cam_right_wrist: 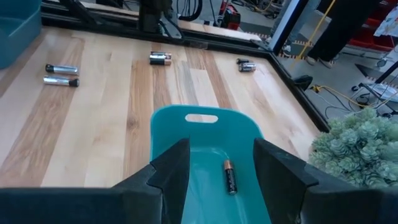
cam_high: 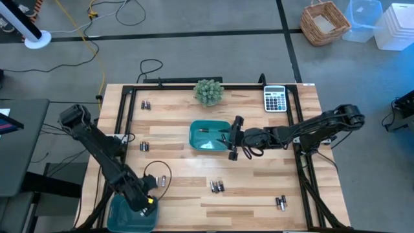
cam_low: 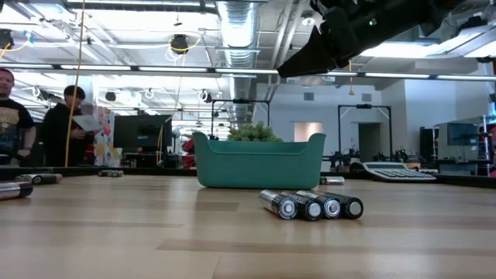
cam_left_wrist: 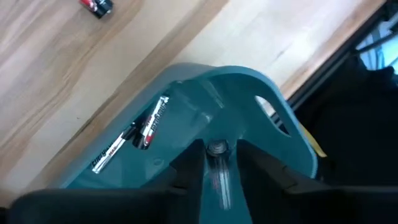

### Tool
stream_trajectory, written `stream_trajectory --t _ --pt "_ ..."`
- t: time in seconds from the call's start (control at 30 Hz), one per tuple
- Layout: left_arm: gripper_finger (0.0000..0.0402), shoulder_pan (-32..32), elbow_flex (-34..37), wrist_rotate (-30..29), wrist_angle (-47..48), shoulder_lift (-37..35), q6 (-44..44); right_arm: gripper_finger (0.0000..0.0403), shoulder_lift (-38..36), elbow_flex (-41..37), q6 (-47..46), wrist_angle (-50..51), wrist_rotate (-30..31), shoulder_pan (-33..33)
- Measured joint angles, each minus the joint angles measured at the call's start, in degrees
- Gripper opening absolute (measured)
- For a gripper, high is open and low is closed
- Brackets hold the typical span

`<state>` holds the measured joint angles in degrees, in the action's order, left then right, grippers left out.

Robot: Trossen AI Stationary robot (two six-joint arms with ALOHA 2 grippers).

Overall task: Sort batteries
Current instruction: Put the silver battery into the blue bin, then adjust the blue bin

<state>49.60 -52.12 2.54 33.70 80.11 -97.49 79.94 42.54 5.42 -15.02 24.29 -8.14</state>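
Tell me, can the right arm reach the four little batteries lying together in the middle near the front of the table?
Probably yes. The right gripper hovers open over the middle teal plastic tray, and the row of four small dark cylindrical batteries lies just beyond it on bare wood, with nothing between them.

Two smooth teal plastic trays [cam_high: 208,134] [cam_high: 129,217] are seen on a pale, streaky-grained wooden table [cam_high: 259,175]. Small dark cylindrical batteries [cam_low: 311,205] are tipped with silvery metal. The flat grey calculator [cam_high: 275,99] is dotted with dark keys.

Corner tray [cam_high: 123,217]: cut off at frame bottom, high view; battery [cam_low: 12,190]: cut by left edge, low view; most labels unreadable
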Motion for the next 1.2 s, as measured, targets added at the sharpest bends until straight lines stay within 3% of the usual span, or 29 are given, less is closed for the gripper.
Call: stream_trajectory --t 0.27,0.77,1.2 --pt "0.0143 -1.6 0.0 -0.6 2.9 0.4 0.9 0.0193 2.1 0.0 0.4 -0.9 0.0 0.4" --pt "0.0138 -12.4 0.0 -2.4 4.7 0.0 15.3 0.0193 2.2 0.0 0.6 -0.7 0.0 0.3" --pt "0.0138 -5.8 0.0 1.7 5.5 0.0 8.2 0.0193 2.2 0.0 0.6 -0.6 0.0 0.3"
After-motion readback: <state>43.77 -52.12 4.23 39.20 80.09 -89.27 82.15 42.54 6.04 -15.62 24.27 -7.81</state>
